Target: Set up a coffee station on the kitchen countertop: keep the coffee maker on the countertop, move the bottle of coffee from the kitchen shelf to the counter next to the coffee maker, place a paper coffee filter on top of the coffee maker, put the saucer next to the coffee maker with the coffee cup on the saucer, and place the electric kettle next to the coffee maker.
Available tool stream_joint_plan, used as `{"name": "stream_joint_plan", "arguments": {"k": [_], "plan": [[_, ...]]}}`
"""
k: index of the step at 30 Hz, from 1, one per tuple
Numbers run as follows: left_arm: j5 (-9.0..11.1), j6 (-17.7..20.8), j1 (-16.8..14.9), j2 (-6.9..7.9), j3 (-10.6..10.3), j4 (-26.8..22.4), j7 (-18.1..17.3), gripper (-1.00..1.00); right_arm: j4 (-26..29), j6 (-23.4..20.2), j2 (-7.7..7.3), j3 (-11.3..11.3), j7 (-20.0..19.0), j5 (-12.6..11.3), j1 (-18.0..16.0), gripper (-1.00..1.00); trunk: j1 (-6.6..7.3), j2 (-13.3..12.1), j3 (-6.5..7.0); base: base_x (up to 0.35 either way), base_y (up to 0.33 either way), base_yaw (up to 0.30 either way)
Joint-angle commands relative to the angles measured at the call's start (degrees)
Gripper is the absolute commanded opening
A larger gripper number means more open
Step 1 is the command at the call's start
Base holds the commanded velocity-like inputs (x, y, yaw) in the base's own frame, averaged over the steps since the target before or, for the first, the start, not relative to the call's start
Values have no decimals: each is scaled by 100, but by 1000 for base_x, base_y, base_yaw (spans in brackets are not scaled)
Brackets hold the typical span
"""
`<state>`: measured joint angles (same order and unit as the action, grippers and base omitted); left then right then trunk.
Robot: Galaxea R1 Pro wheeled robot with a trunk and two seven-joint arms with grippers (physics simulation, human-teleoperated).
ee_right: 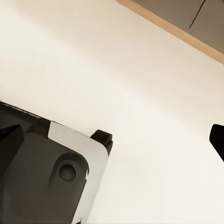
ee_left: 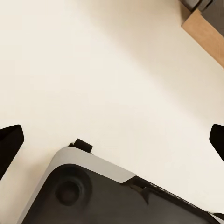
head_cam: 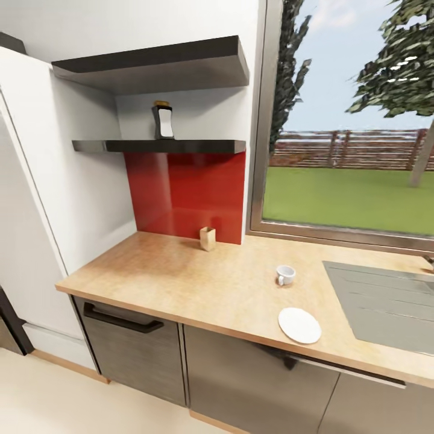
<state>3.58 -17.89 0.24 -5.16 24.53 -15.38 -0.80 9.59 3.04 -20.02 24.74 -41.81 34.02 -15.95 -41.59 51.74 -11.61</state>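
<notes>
On the shelf (head_cam: 160, 146) the coffee jar (head_cam: 163, 120) waits w/ cup (head_cam: 285, 275) & saucer (head_cam: 299, 325) apart on the counter (head_cam: 181, 277), left claw (ee_left: 112, 140) & right claw (ee_right: 112, 137) spread wide, empty, aimed at the floor (ee_left: 93, 70), prob. parked for driving.

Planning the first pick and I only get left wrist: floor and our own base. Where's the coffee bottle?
Observer: Head view has the bottle of coffee standing upright on the lower shelf, above the red backsplash.
Operator: Is the cup on the saucer?
Observer: No. The coffee cup sits directly on the kitchen countertop, apart from the saucer, which lies nearer the front edge.
</notes>
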Motion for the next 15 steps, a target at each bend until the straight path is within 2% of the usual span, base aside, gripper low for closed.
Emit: {"name": "stream_joint_plan", "arguments": {"k": [1, 11, 15], "plan": [[37, -4, 2, -2, -6, -9, -8, 100, 0, 33, 15, 43, -17, 61, -4, 100, -1, 5, -7, 1, 311, 0], [37, -4, 2, -2, -5, -9, -16, 100, -1, 38, 72, 48, -11, 61, -4, 100, -1, 5, -7, 0, 311, -6], [37, -4, 2, -2, -7, -9, -15, 100, -1, 39, 76, 48, -11, 61, -4, 100, -1, 5, -7, 0, 293, -133]]}}
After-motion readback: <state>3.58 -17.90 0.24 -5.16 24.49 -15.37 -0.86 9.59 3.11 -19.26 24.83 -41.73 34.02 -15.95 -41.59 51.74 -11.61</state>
